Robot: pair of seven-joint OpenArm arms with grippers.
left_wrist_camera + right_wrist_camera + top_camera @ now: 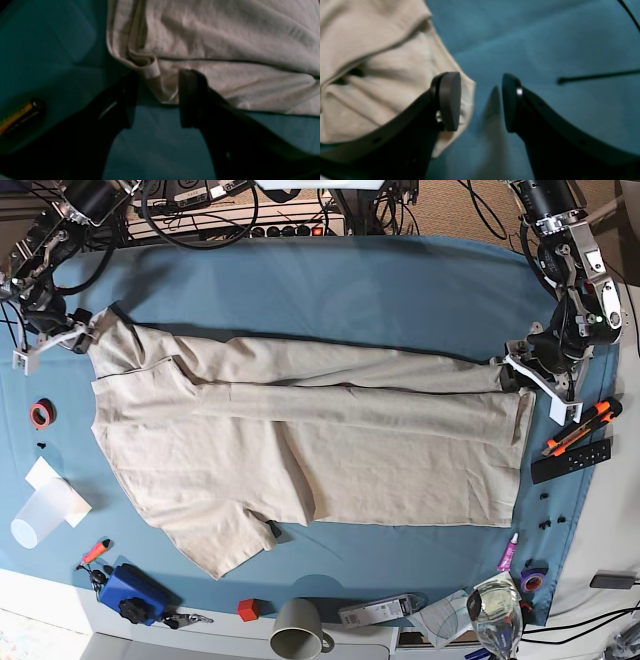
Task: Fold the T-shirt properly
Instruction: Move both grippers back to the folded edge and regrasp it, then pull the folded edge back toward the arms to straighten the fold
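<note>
A: Where's the T-shirt (300,450)?

B: I see it flat on the blue table cloth (330,290), partly folded lengthwise, collar end toward the right arm, hem toward the left.

A: Left gripper (157,100)?

B: Jaws wide apart. A folded fabric corner sits in the gap, nothing pinched. A utility knife lies off to the side.

A: Right gripper (481,100)?

B: Also spread wide, at the shirt's edge. One finger (448,100) is over cloth, the other over bare table cloth. Not gripping.

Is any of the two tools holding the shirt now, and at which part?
Nothing is held. The left tool stands open at a bunched corner of the shirt; the right tool stands open at the opposite edge, one finger over cloth.
</note>
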